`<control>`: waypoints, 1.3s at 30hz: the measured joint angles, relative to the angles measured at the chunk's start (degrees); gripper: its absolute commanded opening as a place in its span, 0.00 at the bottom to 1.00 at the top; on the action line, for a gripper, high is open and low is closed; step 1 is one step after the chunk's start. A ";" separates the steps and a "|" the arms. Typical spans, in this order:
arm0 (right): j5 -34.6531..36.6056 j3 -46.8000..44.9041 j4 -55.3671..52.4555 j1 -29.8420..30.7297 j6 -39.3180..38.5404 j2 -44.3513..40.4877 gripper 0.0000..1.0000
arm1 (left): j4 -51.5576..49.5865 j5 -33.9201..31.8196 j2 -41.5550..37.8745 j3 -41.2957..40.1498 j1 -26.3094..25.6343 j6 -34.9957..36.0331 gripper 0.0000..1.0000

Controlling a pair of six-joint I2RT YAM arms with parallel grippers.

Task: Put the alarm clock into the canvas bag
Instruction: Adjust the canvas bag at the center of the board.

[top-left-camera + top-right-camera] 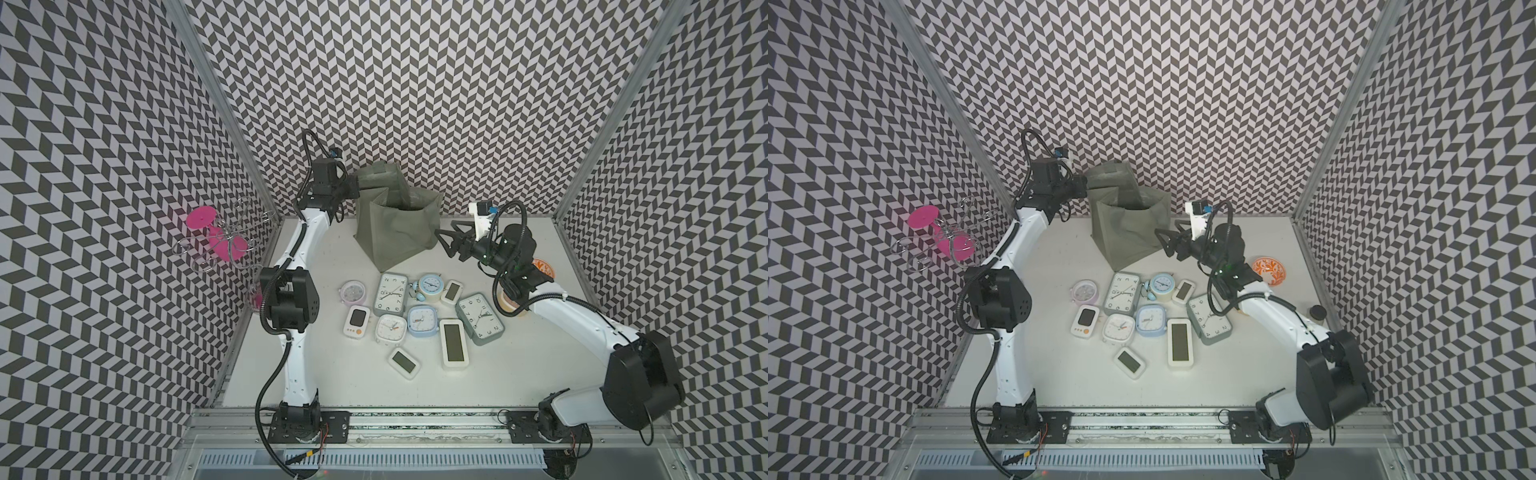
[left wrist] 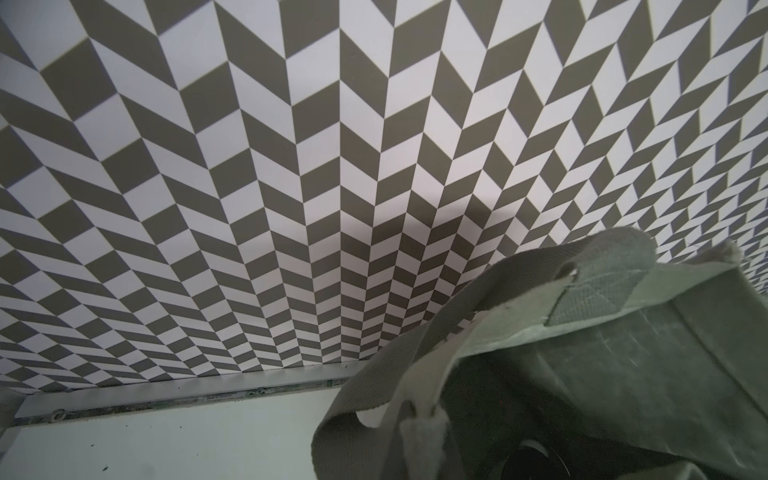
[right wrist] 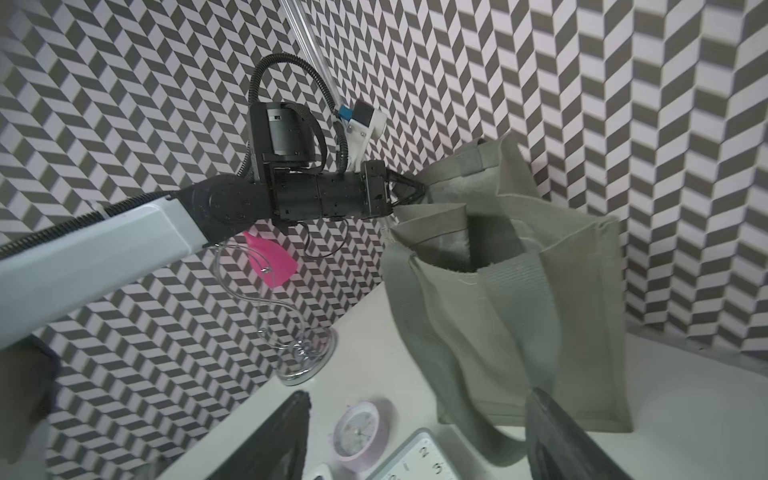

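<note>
Left arm (image 1: 305, 232) stretched level, left pincer (image 1: 356, 185) pinching the rim of the canvas bag (image 1: 395, 237). Right arm (image 1: 557, 309) bent, right pincer (image 1: 445, 233) wide, empty, bag just beside its tips.

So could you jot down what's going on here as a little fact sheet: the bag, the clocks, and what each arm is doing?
Canvas bag: upright at the back of the table, mouth open
Left fingers: shut on the bag's top edge, holding it up
Right fingers: open, empty, beside the bag
Alarm clocks: ten, clustered on the table in front of the bag
Also: orange bowl, pink stand with wire loops
</note>
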 measured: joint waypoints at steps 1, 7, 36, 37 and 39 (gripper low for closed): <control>0.48 1.03 -0.76 0.74 2.82 1.07 0.78 | 0.22 0.35 -0.31 -0.02 0.09 -0.37 0.00; 6.80 6.93 -4.85 3.89 13.33 6.05 0.80 | 0.48 1.49 -2.19 -0.26 -0.15 -0.81 0.00; 19.76 15.76 -9.44 1.81 21.24 16.68 0.00 | 3.56 1.75 -10.03 -6.21 -2.36 -0.09 0.00; 19.50 16.11 -9.92 1.07 20.76 16.68 0.00 | 3.72 1.60 -10.21 -6.21 -2.32 -0.09 0.00; 18.82 17.88 -11.54 -0.74 18.64 16.70 0.00 | 4.22 1.11 -10.56 -6.21 -2.14 -0.13 0.00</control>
